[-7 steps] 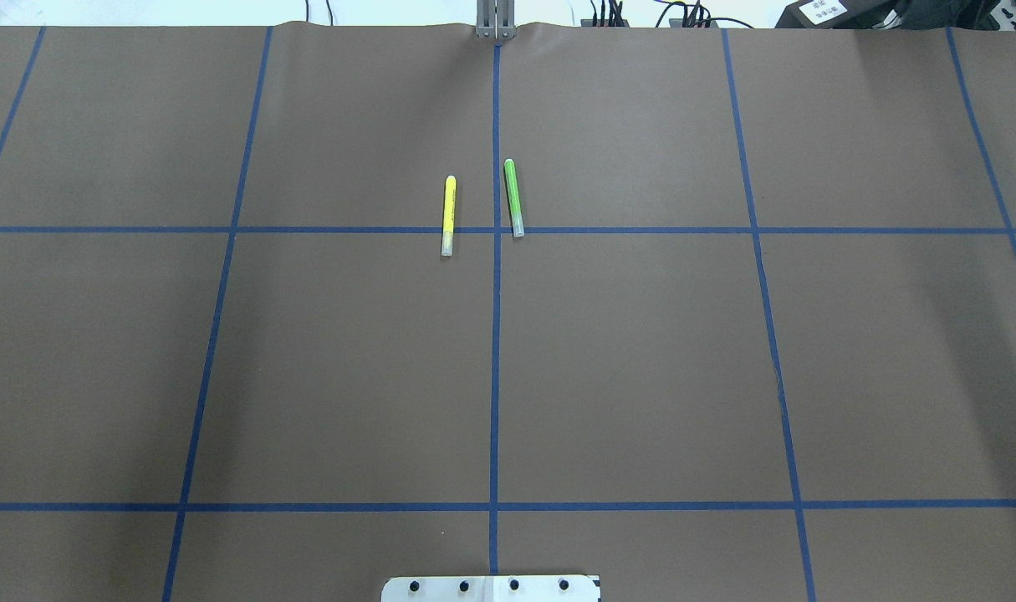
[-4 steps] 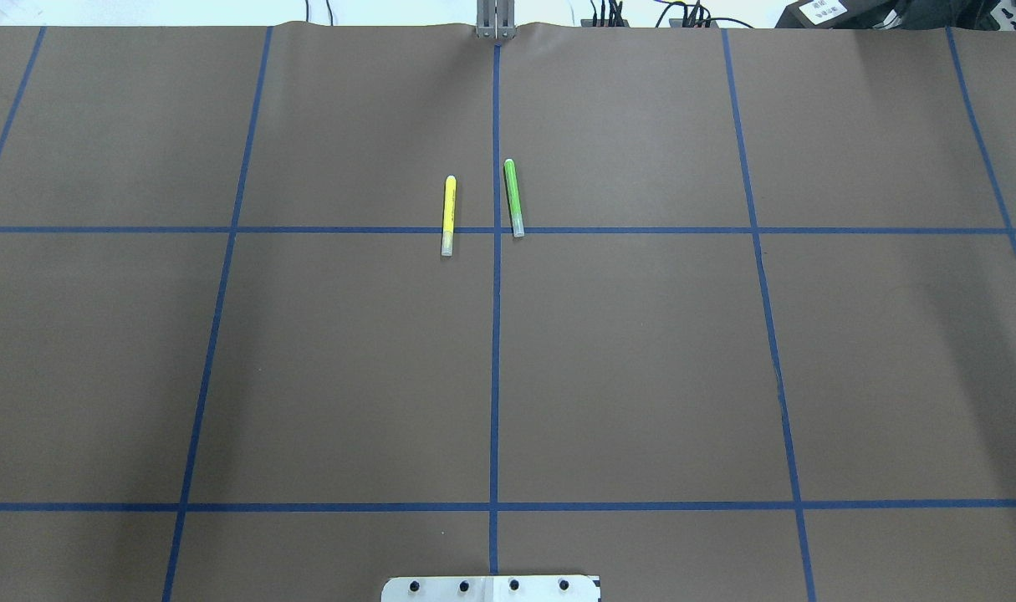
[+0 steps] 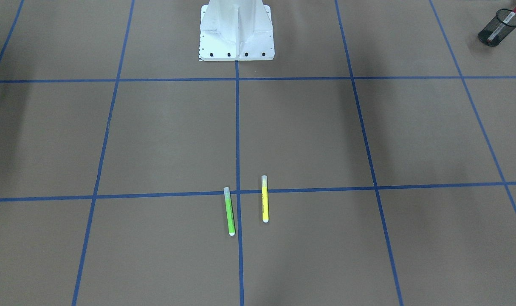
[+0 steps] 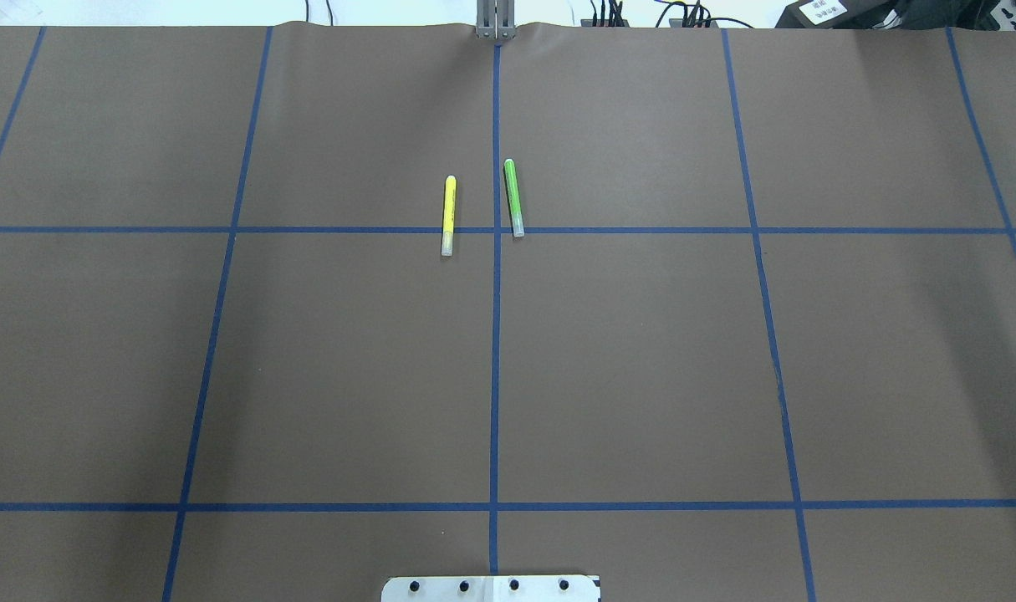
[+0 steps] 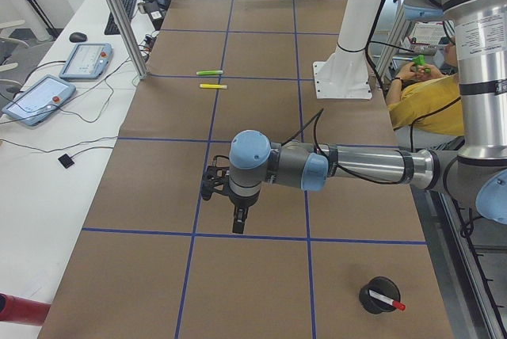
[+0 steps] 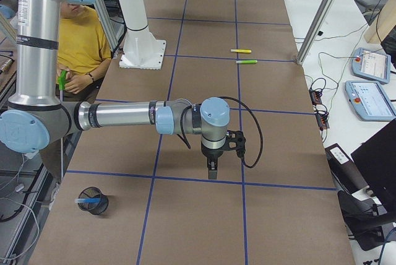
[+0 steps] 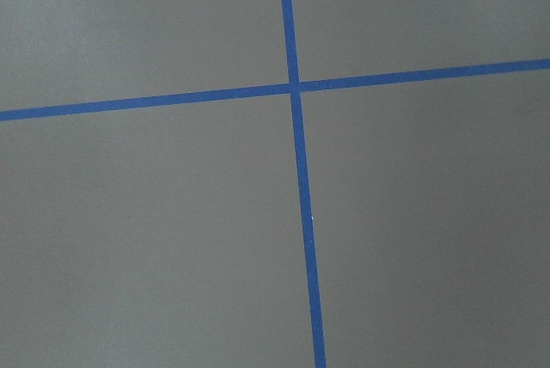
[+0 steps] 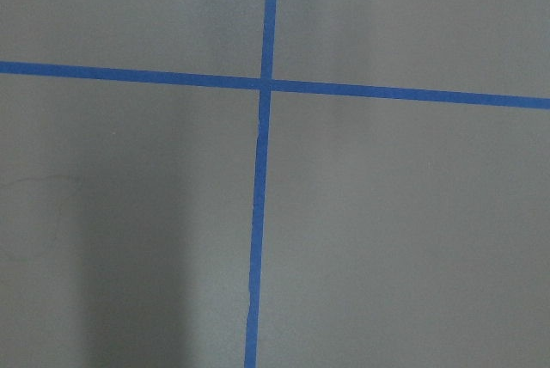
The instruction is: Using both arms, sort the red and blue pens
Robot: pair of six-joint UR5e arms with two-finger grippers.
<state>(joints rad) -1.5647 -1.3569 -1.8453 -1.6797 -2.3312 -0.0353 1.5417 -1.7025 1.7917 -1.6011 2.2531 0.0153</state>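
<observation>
The red pen [image 5: 388, 302] stands in a black mesh cup [image 5: 379, 295] near the table's left end; it also shows in the front-facing view as the red pen [image 3: 510, 15] in the cup [image 3: 493, 29]. The blue pen [image 6: 86, 200] leans in another black mesh cup [image 6: 94, 203] at the right end. My left gripper [image 5: 238, 224] hangs over a blue tape line, seen only from the side, so I cannot tell its state. My right gripper [image 6: 212, 169] likewise points down over a tape line, state unclear. Both wrist views show only bare brown table and tape.
A green marker [image 4: 513, 197] and a yellow marker [image 4: 448, 214] lie side by side at the table's middle, far side. The white robot base [image 3: 236, 32] stands at the near edge. A person in a yellow shirt [image 6: 80, 42] sits behind the robot.
</observation>
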